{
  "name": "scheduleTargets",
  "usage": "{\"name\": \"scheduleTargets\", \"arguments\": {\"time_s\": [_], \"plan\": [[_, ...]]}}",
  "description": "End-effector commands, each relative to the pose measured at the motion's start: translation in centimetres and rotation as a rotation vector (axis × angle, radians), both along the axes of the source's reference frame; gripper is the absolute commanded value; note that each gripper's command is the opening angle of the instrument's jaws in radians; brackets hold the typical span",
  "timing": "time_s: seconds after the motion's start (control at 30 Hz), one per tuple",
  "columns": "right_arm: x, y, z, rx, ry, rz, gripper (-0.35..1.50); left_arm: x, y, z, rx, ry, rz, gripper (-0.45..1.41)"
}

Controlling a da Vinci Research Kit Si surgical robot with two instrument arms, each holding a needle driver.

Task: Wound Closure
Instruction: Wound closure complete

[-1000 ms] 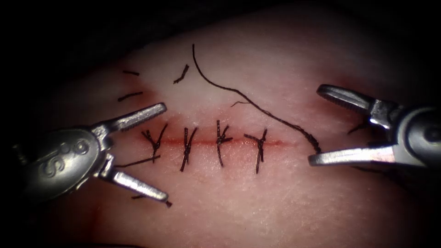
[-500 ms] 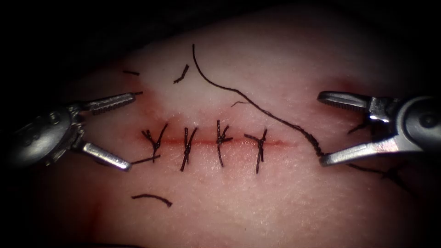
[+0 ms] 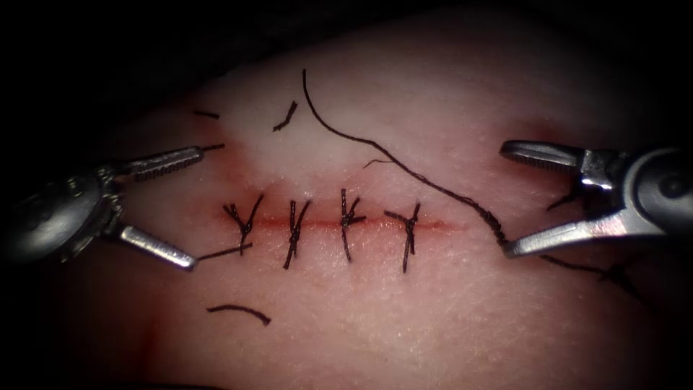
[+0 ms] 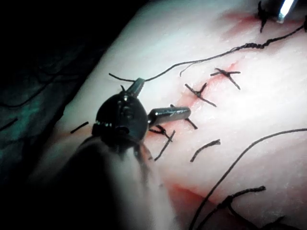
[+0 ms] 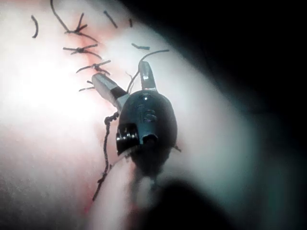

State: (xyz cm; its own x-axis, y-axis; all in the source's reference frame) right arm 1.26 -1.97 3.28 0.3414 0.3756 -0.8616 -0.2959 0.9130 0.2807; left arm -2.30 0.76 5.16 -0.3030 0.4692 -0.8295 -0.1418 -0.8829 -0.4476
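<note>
The tissue [image 3: 404,318] carries a horizontal cut [image 3: 325,223] closed by several knotted stitches [image 3: 294,231]. A long dark thread [image 3: 404,167] lies loose from the far side down to the cut's right end, then runs on under the right tool. My left tool [image 3: 195,207] stands open left of the cut and holds nothing; a short thread end [image 3: 225,253] lies at its lower jaw's tip. My right tool [image 3: 507,201] stands open right of the cut, empty, its lower jaw's tip beside the thread's twisted part [image 3: 494,227]. Both tools, the left [image 4: 165,96] and the right [image 5: 120,71], have their jaws spread over the tissue.
Cut ends of thread lie on the tissue: two on the far left [image 3: 206,114], one near the long thread's top [image 3: 285,117], one curved below the cut [image 3: 240,310]. Red fluid [image 3: 231,166] stains the tissue around the cut. Dark surroundings border the tissue.
The left tool has drawn back to the left and turned, still open, uncovering the curved cut end below the cut. The right tool's jaws have narrowed slightly; the thread has not moved.
</note>
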Motion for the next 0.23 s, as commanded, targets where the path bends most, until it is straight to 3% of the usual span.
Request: {"name": "scheduleTargets", "arguments": {"time_s": [0.03,0.23], "plan": [[0.13,0.1,0.01,-0.004,0.003,0.002,0.98,-0.04,0.09,0.02,-0.005,-0.001,-0.001,0.61],[0.15,0.09,0.0,-0.015,0.001,-0.001,0.96,-0.05,0.08,0.0,-0.005,0.001,-0.002,0.61]]}}
